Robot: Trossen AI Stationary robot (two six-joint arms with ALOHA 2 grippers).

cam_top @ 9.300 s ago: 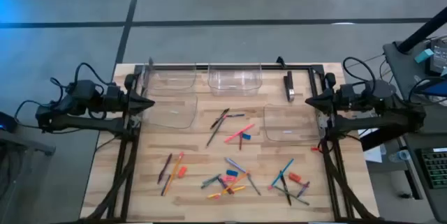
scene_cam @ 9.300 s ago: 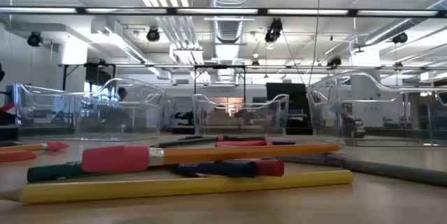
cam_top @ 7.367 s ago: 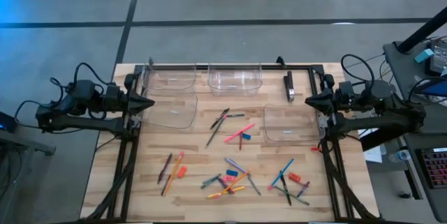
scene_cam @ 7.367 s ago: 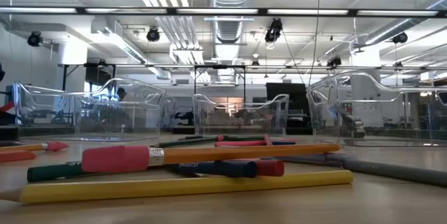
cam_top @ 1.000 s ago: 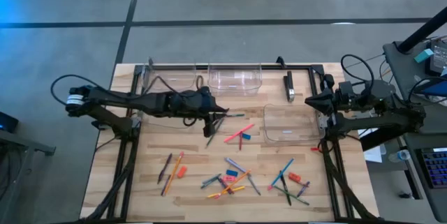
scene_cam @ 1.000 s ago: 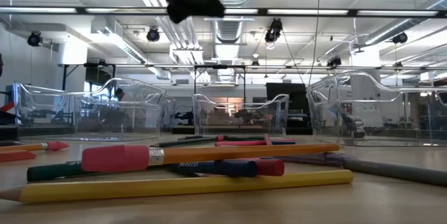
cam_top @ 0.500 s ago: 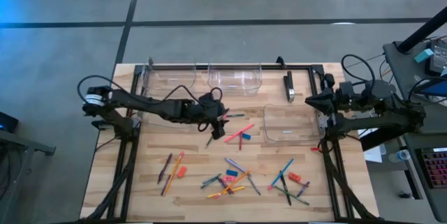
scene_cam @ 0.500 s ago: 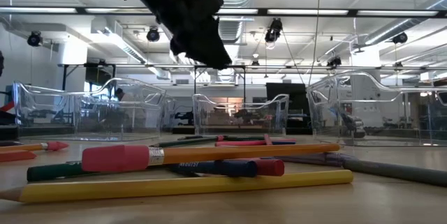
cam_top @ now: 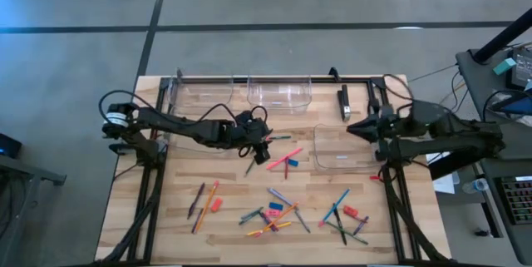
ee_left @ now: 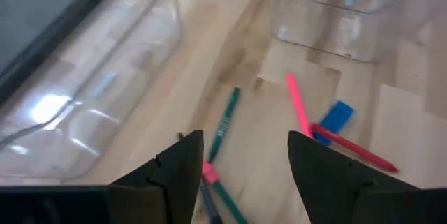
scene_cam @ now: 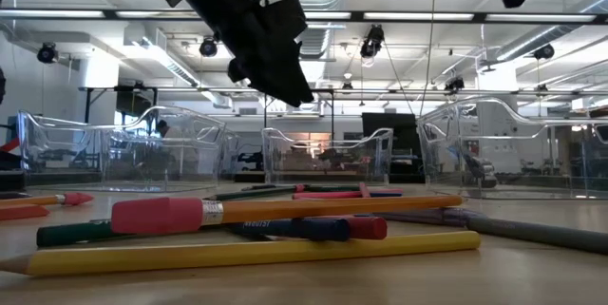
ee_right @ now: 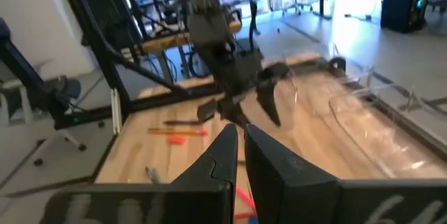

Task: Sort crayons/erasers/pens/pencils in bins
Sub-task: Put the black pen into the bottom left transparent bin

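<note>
My left gripper (cam_top: pixel 264 144) (scene_cam: pixel 277 66) (ee_left: pixel 244 158) hangs open above the table's middle, tipped downward over a small group of sticks. Past its fingers lie a green stick (ee_left: pixel 225 123), a pink pencil (ee_left: pixel 299 105) (cam_top: pixel 278 162), a blue eraser (ee_left: pixel 337 114) and a red crayon (ee_left: pixel 353 148); none is touched. My right gripper (cam_top: pixel 349 127) (ee_right: pixel 238 147) is shut and holds nothing, in the air over the far rim of the right-hand bin (cam_top: pixel 345 148). Two more clear bins (cam_top: pixel 204 92) (cam_top: pixel 279 92) stand at the far edge, and another (cam_top: pixel 208 136) lies under my left arm.
Loose pencils, crayons, pens and erasers lie in groups near the front: at the left (cam_top: pixel 204 200), the middle (cam_top: pixel 270 213) and the right (cam_top: pixel 345 217). A black fixture (cam_top: pixel 344 102) stands by the far frame bar. In the low view pencils (scene_cam: pixel 256 253) lie close to the camera.
My left gripper has sunk toward the sticks at the table's middle, gone a little toward the right edge, tipped further downward and opened. My right gripper, still shut, has come away from the right edge toward the table's middle and dipped slightly. No stick has moved.
</note>
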